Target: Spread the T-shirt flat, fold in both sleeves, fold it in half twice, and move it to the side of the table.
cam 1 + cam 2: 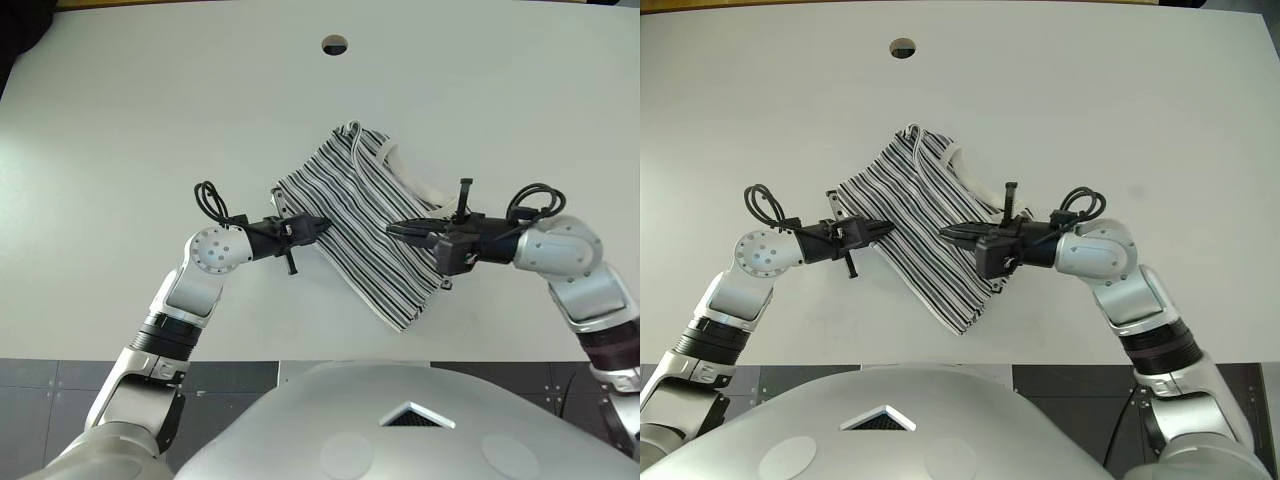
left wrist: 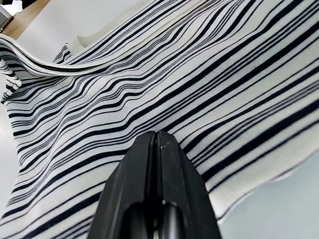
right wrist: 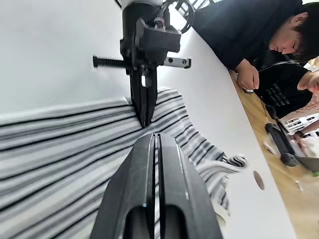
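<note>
Left tool (image 1: 318, 226): shut, both fingers (image 2: 144, 159) pressed flat together with no gap, tip set at the left edge of the T-shirt (image 1: 350, 200), on the striped cloth just inside its border. Cloth pinched between those fingers, or merely lying under the tip: cannot tell. Right tool (image 1: 393, 229): likewise closed, fingers (image 3: 172, 169) side by side with only a hairline seam between, held over the right half of the shirt and pointing across it toward the left tool. Touching the cloth or just above it: again cannot tell. Tips facing each other, near but apart, with a band of stripes between. T-shirt itself: black-and-white striped, lying around the middle of the desk, slightly toward the robot's right, bunched into a slanted oblong rather than spread out. One end pointing toward the far side of the desk, the other toward the near edge and stopping short of it. White ribbed collar (image 1: 388, 152) showing along the far right side. Ripples and raised folds across the cloth near the left tool, seen close in the left wrist view. Farther off, well beyond the shirt, a small round hole (image 1: 334, 45) in the white desk top.
</note>
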Tool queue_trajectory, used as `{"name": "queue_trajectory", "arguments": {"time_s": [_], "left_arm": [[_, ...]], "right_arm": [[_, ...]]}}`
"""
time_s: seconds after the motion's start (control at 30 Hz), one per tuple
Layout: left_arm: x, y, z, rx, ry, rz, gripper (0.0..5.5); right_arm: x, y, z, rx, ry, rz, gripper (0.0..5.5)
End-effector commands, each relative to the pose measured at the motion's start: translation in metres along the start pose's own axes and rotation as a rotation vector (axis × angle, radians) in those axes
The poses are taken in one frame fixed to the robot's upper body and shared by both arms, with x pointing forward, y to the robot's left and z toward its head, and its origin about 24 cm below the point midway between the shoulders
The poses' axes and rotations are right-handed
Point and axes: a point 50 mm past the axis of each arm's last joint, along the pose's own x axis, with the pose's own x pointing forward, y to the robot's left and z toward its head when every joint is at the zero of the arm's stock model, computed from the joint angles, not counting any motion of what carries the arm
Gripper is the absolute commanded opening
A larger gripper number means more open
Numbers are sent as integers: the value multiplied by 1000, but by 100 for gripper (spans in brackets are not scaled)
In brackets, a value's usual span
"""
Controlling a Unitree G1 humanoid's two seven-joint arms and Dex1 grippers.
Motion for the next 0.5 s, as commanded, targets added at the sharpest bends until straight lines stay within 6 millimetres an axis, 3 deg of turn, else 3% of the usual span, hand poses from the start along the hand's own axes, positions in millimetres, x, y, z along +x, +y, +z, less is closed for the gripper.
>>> {"name": "queue_trajectory", "arguments": {"time_s": [0.03, 0.13, 0.23, 0.5], "left_arm": [[-1, -4, -5, -10, 22, -15, 11], [-1, -5, -4, -14, 16, -16, 11], [-1, -5, -3, -12, 12, -20, 11], [-2, -23, -18, 22, 107, -140, 11]], "right_arm": [[24, 9, -16, 45, 59, 4, 10], [44, 15, -33, 128, 112, -28, 10], [52, 19, -45, 135, 175, -48, 10], [32, -5, -92, 69, 415, -180, 10]]}}
